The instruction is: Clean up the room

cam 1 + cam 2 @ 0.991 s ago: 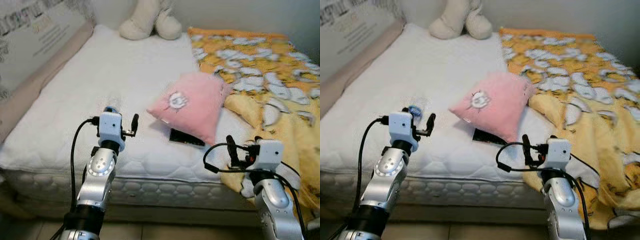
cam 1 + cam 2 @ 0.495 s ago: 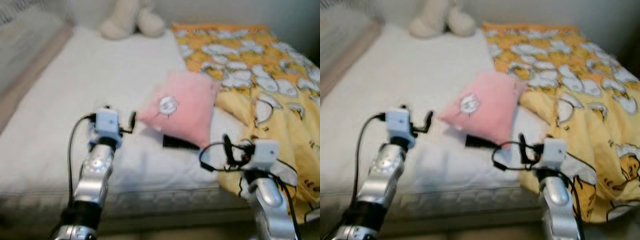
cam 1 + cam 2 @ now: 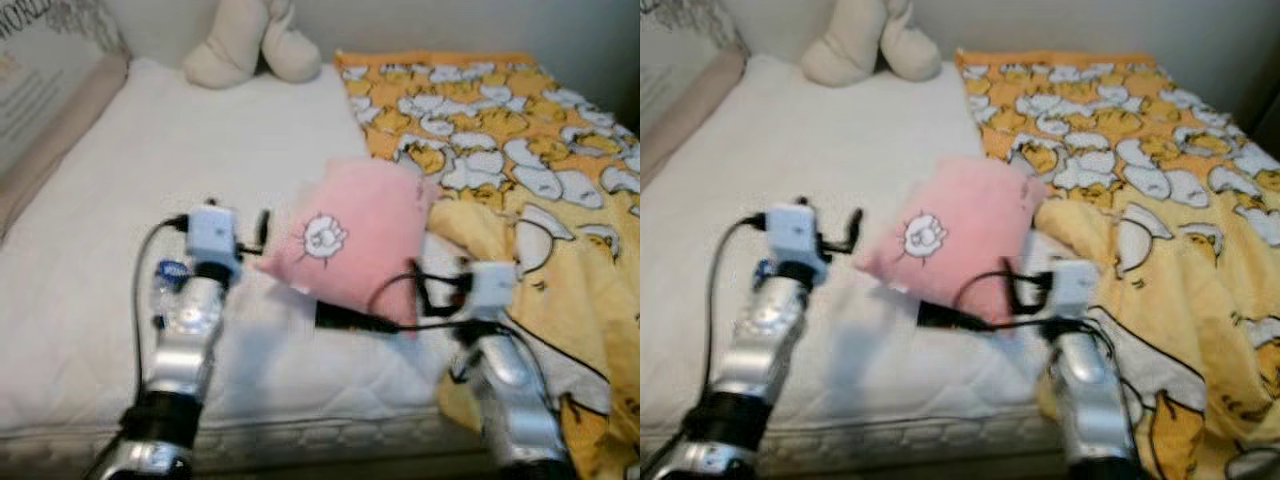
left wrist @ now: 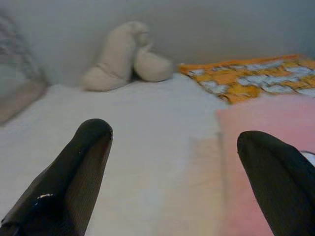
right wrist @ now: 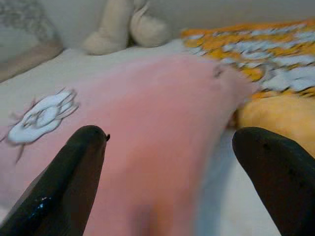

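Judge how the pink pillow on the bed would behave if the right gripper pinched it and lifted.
The pink pillow looks plump and soft, so it would probably sag around the pinch. It likely weighs little for its bulk. The open right gripper faces its broad side, so the fabric may bunch between the fingers.

The camera moved closer to the bed (image 3: 80,250). The right gripper (image 3: 418,290) moved from lower right to the pink pillow's (image 3: 350,235) right edge at frame centre. The left gripper (image 3: 260,232) now sat just left of the pillow.
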Motion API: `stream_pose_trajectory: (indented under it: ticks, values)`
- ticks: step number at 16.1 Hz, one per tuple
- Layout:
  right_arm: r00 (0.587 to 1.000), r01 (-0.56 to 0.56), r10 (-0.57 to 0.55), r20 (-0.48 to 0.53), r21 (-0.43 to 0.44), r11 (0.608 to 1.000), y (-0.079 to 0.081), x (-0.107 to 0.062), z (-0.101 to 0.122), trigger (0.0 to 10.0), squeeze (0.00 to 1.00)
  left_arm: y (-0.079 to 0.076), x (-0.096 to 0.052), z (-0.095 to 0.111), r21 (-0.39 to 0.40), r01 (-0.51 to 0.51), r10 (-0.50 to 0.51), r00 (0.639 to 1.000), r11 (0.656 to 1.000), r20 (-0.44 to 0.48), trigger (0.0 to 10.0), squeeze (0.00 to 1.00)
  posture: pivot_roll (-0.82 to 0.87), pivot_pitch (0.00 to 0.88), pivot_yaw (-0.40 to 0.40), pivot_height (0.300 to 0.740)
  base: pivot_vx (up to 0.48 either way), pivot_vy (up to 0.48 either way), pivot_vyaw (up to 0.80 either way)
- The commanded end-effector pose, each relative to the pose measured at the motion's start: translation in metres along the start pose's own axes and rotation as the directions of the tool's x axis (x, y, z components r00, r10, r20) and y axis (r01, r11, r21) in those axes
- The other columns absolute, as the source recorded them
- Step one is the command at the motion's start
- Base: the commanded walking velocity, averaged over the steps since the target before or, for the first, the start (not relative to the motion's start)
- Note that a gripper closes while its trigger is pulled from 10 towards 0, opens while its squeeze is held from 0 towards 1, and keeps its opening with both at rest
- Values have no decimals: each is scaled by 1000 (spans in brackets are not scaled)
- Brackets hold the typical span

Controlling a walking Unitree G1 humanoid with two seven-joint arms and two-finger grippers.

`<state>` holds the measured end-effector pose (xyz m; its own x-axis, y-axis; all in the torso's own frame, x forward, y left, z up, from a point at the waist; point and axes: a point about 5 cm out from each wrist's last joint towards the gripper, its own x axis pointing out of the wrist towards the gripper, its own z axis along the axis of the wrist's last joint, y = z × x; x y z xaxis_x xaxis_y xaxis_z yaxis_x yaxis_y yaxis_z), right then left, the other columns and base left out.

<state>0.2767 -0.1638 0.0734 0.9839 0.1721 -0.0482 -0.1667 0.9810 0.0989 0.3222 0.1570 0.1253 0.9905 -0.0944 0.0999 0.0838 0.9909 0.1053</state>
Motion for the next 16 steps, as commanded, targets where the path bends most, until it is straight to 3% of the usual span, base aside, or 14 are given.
stream_pose_trajectory:
  ticks: [1, 5, 8, 10, 13, 15, 16]
  values:
    - [1000, -8, 9, -19, 32, 999, 0, 4, -3, 10000, 0, 2, -1, 10, 27, 18, -19, 1000, 999, 23, 10000, 0, -45, 17, 30, 740, 0, 0, 0]
    - [988, -110, 122, -98, 127, 986, 16, 15, -22, 10000, 0, 29, -19, 23, 115, 7, -8, 1000, 993, 11, 10000, 0, 69, 150, 59, 740, 0, 0, 0]
    - [964, -250, 261, -41, 183, 951, 43, 26, -10, 10000, 0, 40, -35, 27, 153, -9, 11, 1000, 988, -16, 10000, 0, 112, 186, 53, 740, 0, 0, 0]
    - [929, -351, 366, -51, 183, 918, 60, 24, -11, 10000, 0, 42, -42, 27, 151, -24, 29, 999, 988, -33, 10000, 0, 118, 191, 53, 740, 0, 0, 0]
    - [939, -304, 317, -132, 109, 946, 37, 23, -26, 10000, 0, 37, -47, 27, 143, -9, 17, 998, 990, -55, 10000, 0, 112, 197, 57, 740, 0, 0, 0]
    - [947, -253, 241, -214, -31, 967, -1, 17, -30, 10000, 0, 36, -45, 27, 139, -8, 17, 998, 990, -66, 10000, 0, 92, 196, 56, 740, 0, 0, 0]
    - [942, -240, 193, -275, -147, 960, -33, 6, -28, 10000, 0, 35, -43, 27, 131, -9, 18, 998, 991, -68, 10000, 0, 87, 194, 54, 740, 0, 0, 0]
